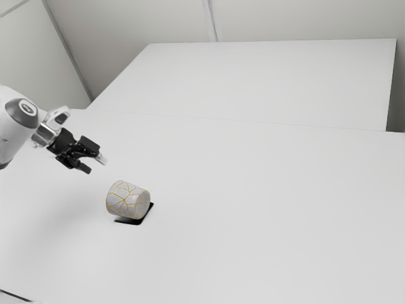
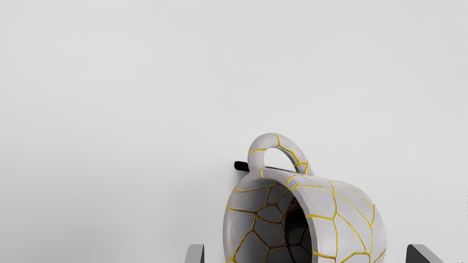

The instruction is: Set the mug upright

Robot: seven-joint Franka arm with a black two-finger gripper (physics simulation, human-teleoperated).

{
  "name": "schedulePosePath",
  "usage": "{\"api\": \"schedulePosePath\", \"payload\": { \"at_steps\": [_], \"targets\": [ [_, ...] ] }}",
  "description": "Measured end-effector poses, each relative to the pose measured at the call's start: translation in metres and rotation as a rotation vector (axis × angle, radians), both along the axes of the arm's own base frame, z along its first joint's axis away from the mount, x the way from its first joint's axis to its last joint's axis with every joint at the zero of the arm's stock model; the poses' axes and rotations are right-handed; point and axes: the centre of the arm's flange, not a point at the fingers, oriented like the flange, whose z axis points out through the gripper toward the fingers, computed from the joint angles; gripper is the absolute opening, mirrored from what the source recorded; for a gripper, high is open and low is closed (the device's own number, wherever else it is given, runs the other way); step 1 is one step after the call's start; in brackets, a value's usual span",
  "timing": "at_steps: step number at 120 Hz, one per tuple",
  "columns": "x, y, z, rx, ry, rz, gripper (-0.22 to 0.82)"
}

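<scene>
Exterior view, read from its left. Pale wall (image 1: 28,60) at the far left edge; white arm (image 1: 16,130) enters in front of it. Near the lower left corner, a thin dark strip (image 1: 15,296).

Next, the black hand (image 1: 93,164), above the desk (image 1: 272,221) and angled down toward the exterior view's right. Its two fingers stand apart, nothing clamped; a clear gap separates them from the mug.

Just beyond and lower, the mug (image 1: 126,199): grey-white, covered with a network of gold lines. It lies on its side on the desk, not upright. Closed base turned toward the exterior view's right, mouth toward the arm side. A flat black patch (image 1: 139,221) shows under and beside it, with one straight edge; whether object or shadow, cannot tell.

Farther right, behind the desk, a second pale surface (image 1: 272,82), with a light back wall (image 1: 304,19) beyond it.

Wrist view, same order. One fingertip (image 2: 195,254), then the mug, then the other fingertip, widely separated. Mug appears between them, touching neither. Open mouth exposed; inside wall carries the same gold lines, deep interior dark. Handle (image 2: 274,140) projects on the side away from the fingertips, its loop fully in sight. A black bit shows behind the handle's foot.
</scene>
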Motion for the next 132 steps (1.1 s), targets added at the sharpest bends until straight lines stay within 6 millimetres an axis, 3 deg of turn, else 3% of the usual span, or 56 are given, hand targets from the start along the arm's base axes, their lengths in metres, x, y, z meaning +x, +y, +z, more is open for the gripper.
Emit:
{"api": "schedulePosePath", "payload": {
  "at_steps": [34, 43, 67, 106, 119, 132],
  "targets": [
    [0.006, -0.052, -0.040, -0.074, -0.040, -0.132, 0.60],
    [0.004, -0.050, -0.046, -0.087, -0.050, -0.140, 0.60],
    [-0.006, -0.022, -0.060, -0.106, -0.070, -0.122, 0.60],
    [-0.011, -0.040, -0.060, -0.229, 0.033, -0.163, 0.60],
    [-0.015, -0.045, -0.060, -0.264, 0.085, -0.159, 0.53],
    [-0.017, -0.048, -0.061, -0.289, 0.124, -0.144, 0.33]
  ]
}}
